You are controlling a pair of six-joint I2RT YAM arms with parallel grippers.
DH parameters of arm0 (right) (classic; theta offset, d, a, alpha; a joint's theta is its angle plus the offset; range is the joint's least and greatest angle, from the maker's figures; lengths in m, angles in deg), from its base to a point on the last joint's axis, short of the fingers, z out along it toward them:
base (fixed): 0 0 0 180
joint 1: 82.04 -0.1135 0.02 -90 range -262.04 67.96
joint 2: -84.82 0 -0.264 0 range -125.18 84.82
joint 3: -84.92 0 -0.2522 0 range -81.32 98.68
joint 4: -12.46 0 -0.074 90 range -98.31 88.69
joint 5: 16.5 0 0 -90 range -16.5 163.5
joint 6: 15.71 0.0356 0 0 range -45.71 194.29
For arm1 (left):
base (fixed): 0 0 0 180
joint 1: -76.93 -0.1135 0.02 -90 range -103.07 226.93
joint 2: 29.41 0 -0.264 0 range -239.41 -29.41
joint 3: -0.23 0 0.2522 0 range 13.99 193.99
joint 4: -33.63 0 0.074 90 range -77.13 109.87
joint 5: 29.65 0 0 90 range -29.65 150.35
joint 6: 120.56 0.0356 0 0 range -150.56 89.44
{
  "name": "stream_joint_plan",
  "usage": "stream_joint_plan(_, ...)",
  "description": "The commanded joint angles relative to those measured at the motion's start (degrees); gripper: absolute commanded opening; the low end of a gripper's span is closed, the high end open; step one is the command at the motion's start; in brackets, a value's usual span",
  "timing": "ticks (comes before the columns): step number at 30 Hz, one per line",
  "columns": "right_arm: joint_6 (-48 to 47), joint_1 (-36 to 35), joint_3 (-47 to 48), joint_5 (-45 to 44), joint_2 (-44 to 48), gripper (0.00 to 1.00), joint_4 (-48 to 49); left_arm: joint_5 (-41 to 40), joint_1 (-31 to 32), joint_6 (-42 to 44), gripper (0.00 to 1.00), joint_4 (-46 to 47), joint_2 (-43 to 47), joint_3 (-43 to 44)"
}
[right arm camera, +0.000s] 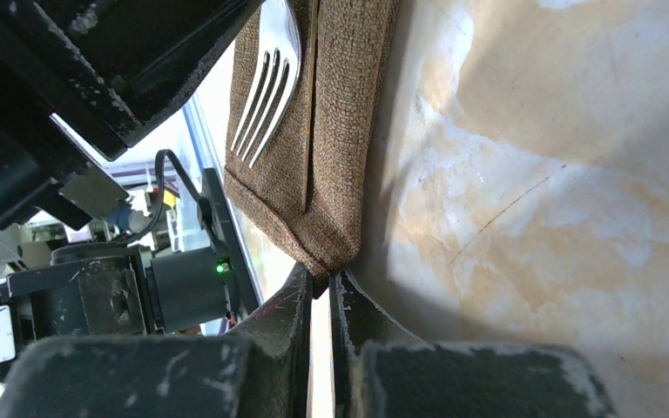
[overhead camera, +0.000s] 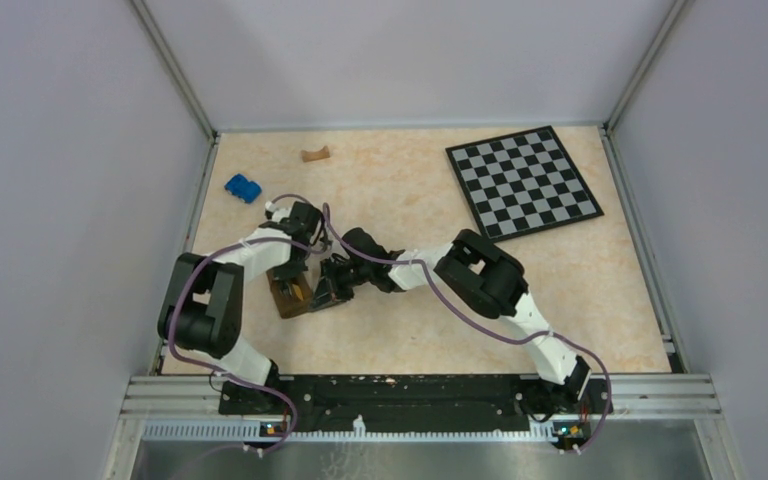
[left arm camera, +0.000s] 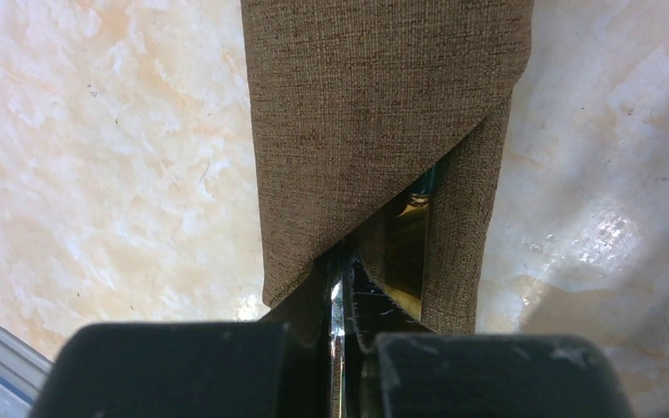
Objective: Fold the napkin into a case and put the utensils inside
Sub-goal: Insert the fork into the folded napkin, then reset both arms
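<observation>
The dark-brown napkin is folded into a narrow case [overhead camera: 288, 298] lying between the two grippers, with a diagonal flap forming a pocket [left arm camera: 375, 113]. My left gripper [overhead camera: 298, 270] is shut on the fork's thin silver handle [left arm camera: 337, 305], seen edge-on at the pocket's mouth. The fork's tines [right arm camera: 266, 96] lie on the cloth. A shiny brownish knife blade [left arm camera: 405, 252] shows inside the pocket. My right gripper [overhead camera: 330, 290] is shut on the case's corner [right arm camera: 324, 261] and pinches the cloth between its fingertips.
A black-and-white checkerboard [overhead camera: 523, 180] lies at the back right. A small blue block [overhead camera: 243, 187] and a tan stubby piece [overhead camera: 315, 154] sit at the back left. Grey walls enclose the table. The left arm's body crowds the right wrist view.
</observation>
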Motion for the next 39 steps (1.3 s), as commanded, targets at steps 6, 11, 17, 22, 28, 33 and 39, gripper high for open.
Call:
stream_joint_plan(6,-3.3,0.3,-0.5,-2.5,3.8,0.04,-4.1,1.3,-0.7,-2.8,0.37,-3.5,-0.4,1.7)
stream_joint_plan(11,-3.8,0.4,-1.4,-4.4,6.0,0.23,-5.6,4.9,-0.7,-4.9,0.60,-8.6,6.2,2.2)
stream_joint_plan(17,-7.6,0.3,-5.7,-7.6,15.3,0.49,-10.7,19.1,-0.4,-3.5,0.68,-14.5,19.7,7.4)
stream_joint_plan(22,-24.9,1.4,-12.2,-25.2,33.2,0.67,-32.0,41.7,-0.5,6.5,0.74,-3.5,36.9,11.1)
stream_joint_plan(28,-39.1,2.5,-12.9,-54.7,65.5,0.85,-53.4,51.6,-0.5,9.8,0.99,20.0,52.5,12.6)
stream_joint_plan(33,-44.6,2.7,-0.7,-70.2,78.4,0.90,-65.3,55.2,-0.5,14.0,0.99,26.2,51.9,19.8)
stream_joint_plan(39,-47.5,2.7,10.3,-79.1,85.6,0.90,-68.9,55.9,-0.5,15.7,0.99,31.3,51.3,23.8)
